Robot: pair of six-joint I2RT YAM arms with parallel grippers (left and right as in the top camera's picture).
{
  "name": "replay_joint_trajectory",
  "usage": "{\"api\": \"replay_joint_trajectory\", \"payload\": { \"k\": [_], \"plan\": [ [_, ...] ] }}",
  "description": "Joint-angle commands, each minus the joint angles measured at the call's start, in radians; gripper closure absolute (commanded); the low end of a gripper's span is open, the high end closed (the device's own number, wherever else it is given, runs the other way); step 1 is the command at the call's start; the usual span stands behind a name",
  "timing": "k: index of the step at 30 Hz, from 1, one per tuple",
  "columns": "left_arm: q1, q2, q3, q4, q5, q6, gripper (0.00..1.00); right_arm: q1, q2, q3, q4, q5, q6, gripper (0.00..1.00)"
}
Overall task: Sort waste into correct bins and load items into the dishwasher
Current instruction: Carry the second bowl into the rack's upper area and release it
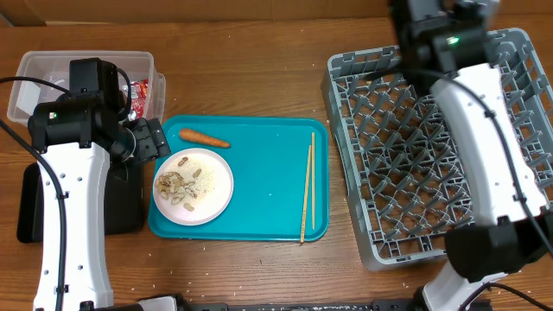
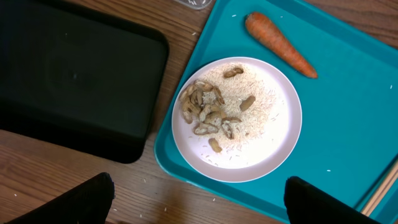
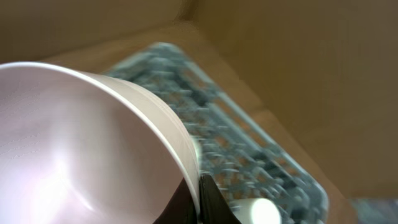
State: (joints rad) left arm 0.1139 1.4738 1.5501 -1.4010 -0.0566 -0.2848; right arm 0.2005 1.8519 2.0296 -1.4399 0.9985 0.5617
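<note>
Tabletop of brown wood grain (image 1: 259,78) fills the overhead view, its surface flecked with a few pale crumbs near the front edge. At its middle lies a large rectangular teal plastic tray (image 1: 268,173). On the tray's left part sits a round white-pink plate (image 1: 216,173) holding beige shell-like food scraps (image 1: 177,183) and scattered white rice grains (image 2: 261,99). A small orange carrot (image 1: 204,137) lies just behind the plate, apart from it, and a pair of thin light wooden chopsticks (image 1: 308,190) lies lengthwise near the tray's right edge.

To the right of the tray stands the large square grey plastic dish rack (image 1: 406,164), with its grid of pegs and lattice sides; no dishes can be made out among the pegs the arm leaves visible. At the far left corner is a clear rectangular plastic tub (image 1: 52,69) with a red shiny snack wrapper (image 1: 141,93) in its right end. A shallow black rectangular tray (image 1: 34,207) lies beside the teal tray's left edge, partly under the left arm.

The left gripper (image 2: 202,199) hangs above the plate and the teal tray's near left corner, fingers spread wide and holding nothing.

The right gripper (image 3: 198,202) is above the rack's far side. Its dark fingertips are pinched on the rim of a glossy round white-pink bowl (image 3: 74,143), tilted, with the blurred rack below it. Behind is a plain brown backdrop (image 3: 298,62).
</note>
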Motion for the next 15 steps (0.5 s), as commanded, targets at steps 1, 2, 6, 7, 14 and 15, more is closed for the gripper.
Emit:
{"api": "replay_joint_trajectory", "payload": {
  "k": [1, 2, 6, 7, 14, 15],
  "plan": [
    [0.004, -0.002, 0.008, 0.002, 0.005, 0.0, 0.1, -0.087, 0.021, -0.072, 0.006, 0.12, 0.102, 0.96],
    [0.004, -0.002, 0.008, 0.002, 0.005, 0.0, 0.1, -0.106, 0.021, -0.097, 0.017, 0.126, 0.102, 0.96],
    [0.004, -0.002, 0.008, 0.003, 0.005, 0.0, 0.1, -0.168, 0.022, -0.21, 0.076, 0.127, 0.101, 0.96],
    [0.004, -0.002, 0.008, 0.002, 0.005, 0.0, 0.1, -0.176, 0.022, -0.241, 0.093, 0.127, 0.101, 0.96],
    [0.004, -0.002, 0.008, 0.005, 0.005, 0.0, 0.1, -0.179, 0.023, -0.444, 0.215, 0.134, 0.101, 0.96],
    [0.004, -0.002, 0.008, 0.007, 0.005, 0.0, 0.1, -0.174, 0.023, -0.472, 0.231, 0.133, 0.101, 0.96]
  ]
}}
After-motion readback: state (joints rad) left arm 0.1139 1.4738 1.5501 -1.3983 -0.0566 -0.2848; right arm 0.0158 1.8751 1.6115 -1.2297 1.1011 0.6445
